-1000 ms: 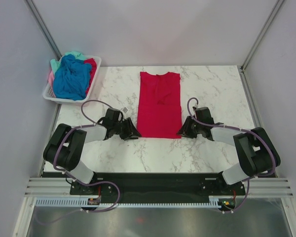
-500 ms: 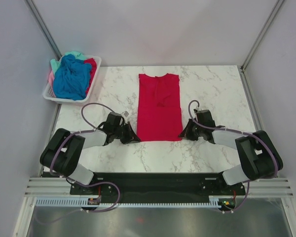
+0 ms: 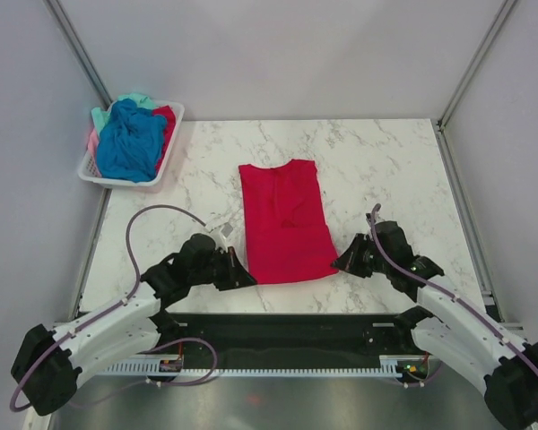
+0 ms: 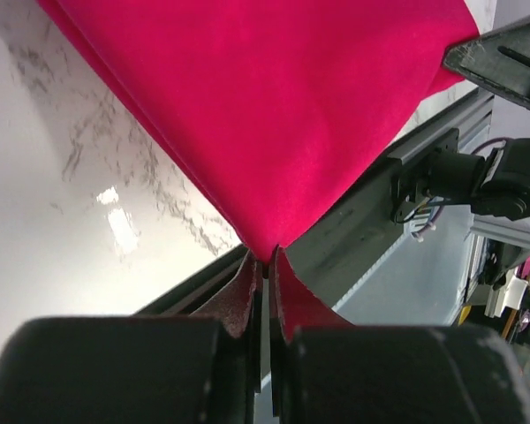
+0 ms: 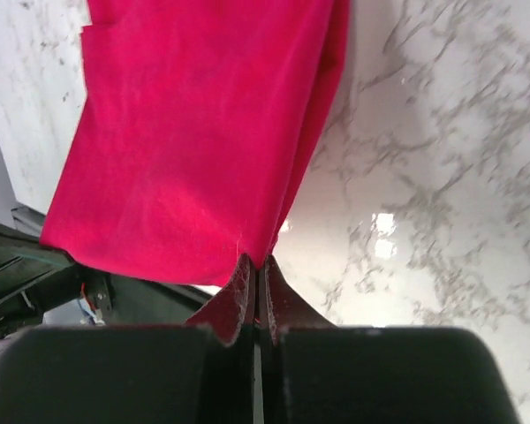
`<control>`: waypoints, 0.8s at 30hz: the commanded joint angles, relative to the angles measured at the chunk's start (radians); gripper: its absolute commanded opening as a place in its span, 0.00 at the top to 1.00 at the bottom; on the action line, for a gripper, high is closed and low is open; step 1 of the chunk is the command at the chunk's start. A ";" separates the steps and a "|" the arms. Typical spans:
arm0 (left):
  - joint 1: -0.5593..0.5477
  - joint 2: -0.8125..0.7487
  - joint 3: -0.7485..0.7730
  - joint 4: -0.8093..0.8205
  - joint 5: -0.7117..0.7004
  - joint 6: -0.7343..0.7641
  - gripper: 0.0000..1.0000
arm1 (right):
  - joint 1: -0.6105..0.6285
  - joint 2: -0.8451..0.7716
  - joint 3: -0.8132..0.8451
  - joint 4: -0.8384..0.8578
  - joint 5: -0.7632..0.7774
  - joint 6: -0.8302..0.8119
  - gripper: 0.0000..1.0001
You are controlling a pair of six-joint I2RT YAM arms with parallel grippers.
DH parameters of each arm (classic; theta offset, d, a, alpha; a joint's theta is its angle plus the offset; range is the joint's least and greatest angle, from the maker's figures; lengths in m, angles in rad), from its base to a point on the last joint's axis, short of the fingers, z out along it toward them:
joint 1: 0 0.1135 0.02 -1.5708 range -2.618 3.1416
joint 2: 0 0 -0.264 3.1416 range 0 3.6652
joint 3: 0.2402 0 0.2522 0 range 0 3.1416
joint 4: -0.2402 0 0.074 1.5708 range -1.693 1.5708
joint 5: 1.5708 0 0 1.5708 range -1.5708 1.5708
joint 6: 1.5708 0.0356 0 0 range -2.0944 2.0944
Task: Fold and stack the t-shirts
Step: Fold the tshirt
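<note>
Left gripper [image 3: 239, 274] and right gripper [image 3: 341, 263] each clenched on a near hem corner of the crimson t-shirt [image 3: 284, 224], mid-surface [image 3: 390, 170]; thin pinches may slip, and uneven pull would skew the fold.

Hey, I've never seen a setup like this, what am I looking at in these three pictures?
Two robot arms are bolted at the near edge of a marble table. The wide picture looks down from above and behind them; the two close-ups come from a camera on each wrist. A crimson t-shirt lies spread on the table. The left gripper is shut on its near left corner, the right gripper on its near right corner. A white basket at the far left corner holds more crumpled shirts.
</note>
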 commanded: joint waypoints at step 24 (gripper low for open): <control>0.268 0.333 0.697 -0.449 -0.087 0.264 0.98 | 0.009 0.486 0.765 -0.315 0.240 -0.127 1.00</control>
